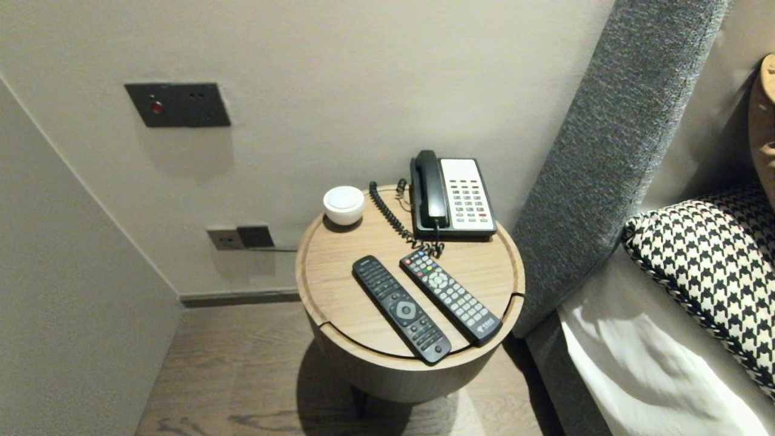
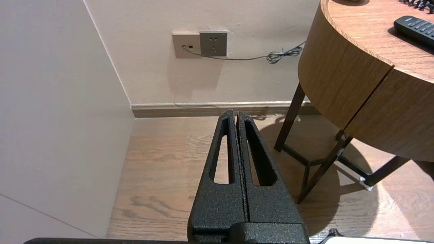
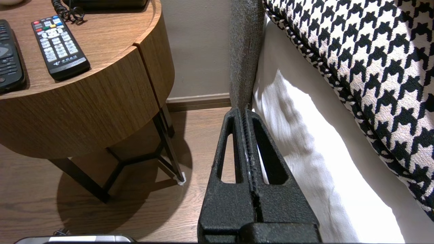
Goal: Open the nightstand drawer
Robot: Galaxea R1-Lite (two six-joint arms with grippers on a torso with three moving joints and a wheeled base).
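Note:
A round wooden side table (image 1: 478,266) carries two black remotes side by side: a plain one (image 1: 401,307) and one with coloured buttons (image 1: 450,296). Behind them stand a black-and-white desk phone (image 1: 453,195) with a coiled cord (image 1: 396,221) and a small white bowl-shaped object (image 1: 344,204). Neither arm shows in the head view. My left gripper (image 2: 235,114) is shut and empty, low over the floor to the left of the table (image 2: 342,84). My right gripper (image 3: 244,112) is shut and empty, low between the table (image 3: 112,98) and the bed sheet (image 3: 305,149).
Walls close in behind and at the left, with a black switch panel (image 1: 177,105) and wall sockets (image 1: 240,237). A grey headboard (image 1: 605,157), white bedding (image 1: 636,369) and a houndstooth pillow (image 1: 708,266) fill the right. The table stands on dark legs (image 2: 288,122) over wooden floor (image 1: 242,375).

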